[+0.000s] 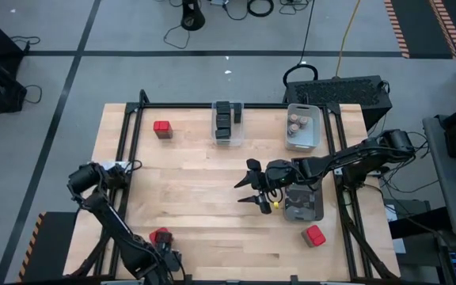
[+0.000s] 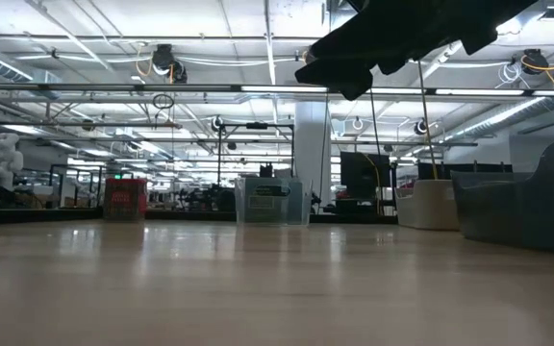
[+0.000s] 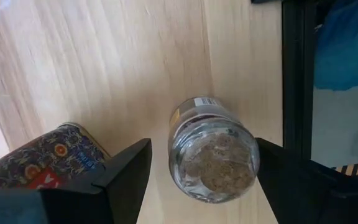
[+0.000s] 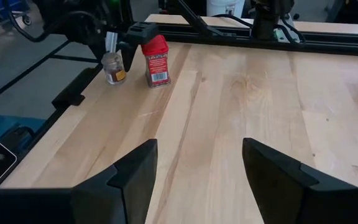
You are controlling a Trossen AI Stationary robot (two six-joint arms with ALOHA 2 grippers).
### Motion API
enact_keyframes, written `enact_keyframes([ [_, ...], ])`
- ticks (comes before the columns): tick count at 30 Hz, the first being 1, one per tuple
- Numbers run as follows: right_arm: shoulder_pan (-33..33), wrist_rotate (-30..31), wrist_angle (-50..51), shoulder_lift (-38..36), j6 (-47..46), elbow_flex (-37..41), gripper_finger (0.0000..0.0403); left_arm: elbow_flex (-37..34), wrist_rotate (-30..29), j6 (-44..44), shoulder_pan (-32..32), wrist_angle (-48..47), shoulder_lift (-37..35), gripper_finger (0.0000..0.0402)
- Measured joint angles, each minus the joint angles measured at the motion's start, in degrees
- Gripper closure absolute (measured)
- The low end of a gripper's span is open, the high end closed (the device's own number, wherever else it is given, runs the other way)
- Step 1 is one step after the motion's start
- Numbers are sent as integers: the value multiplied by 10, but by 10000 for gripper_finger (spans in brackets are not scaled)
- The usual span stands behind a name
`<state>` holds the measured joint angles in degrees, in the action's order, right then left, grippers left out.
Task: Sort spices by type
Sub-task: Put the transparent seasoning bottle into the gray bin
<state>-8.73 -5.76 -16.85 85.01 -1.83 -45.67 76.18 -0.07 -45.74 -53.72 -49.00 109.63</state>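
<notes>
A small round jar (image 3: 213,158) with tan contents stands upright on the table near its front left corner, also visible in the right wrist view (image 4: 112,67). A red tin (image 3: 42,163) (image 4: 156,61) (image 1: 159,235) stands beside it. My left gripper (image 3: 201,180) (image 1: 167,255) points down, open, one finger on either side of the jar. My right gripper (image 4: 197,174) (image 1: 252,192) hangs open above the middle of the table, beside the dark bin (image 1: 302,203). Two more red tins (image 1: 162,129) (image 1: 314,235) stand on the table.
A clear bin (image 1: 228,123) holding dark tins and a white bin (image 1: 301,127) holding tan-topped jars stand at the far edge. Black frame rails (image 1: 125,150) run along the table's left and right sides. Bare wood lies between the arms.
</notes>
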Motion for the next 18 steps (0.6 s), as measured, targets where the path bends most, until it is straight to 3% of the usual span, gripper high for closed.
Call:
enact_keyframes([
  [5, 0, 0, 0, 0, 2, 0, 183, 0, -1, 1, 9, 1, -1, 128],
  [14, 0, 0, 4, 0, 2, 0, 183, 0, 35, 51, 27, -3, -3, 213],
  [18, 0, 0, 4, 0, 2, 0, 184, 0, 35, 104, 60, -21, -11, 218],
])
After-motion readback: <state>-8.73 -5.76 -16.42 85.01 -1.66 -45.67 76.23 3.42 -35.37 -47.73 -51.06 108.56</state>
